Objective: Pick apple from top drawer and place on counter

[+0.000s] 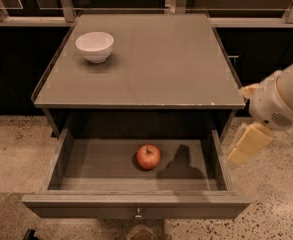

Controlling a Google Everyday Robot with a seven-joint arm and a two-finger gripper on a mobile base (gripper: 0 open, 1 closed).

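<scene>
The gripper [248,145] hangs tilted, right of the top drawer [136,204] — apple [148,156] inside.

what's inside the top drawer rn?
Only the apple, mid-floor of the top drawer. Its back part under the counter is shadowed, unseen. The gripper hangs outside, right of it.

Counter [156,69]: bowl [94,46] on its back left part, well apart from the front edge. Drawer [56,156]: directly below the counter, standing open toward the camera; apple [148,156] in it near the middle, apart from every wall; knob [138,214] at the centre of the front panel. Gripper [243,146]: right of the drawer, outside its right wall, below the counter's front right corner, over the floor [16,149], well apart from the apple.
</scene>
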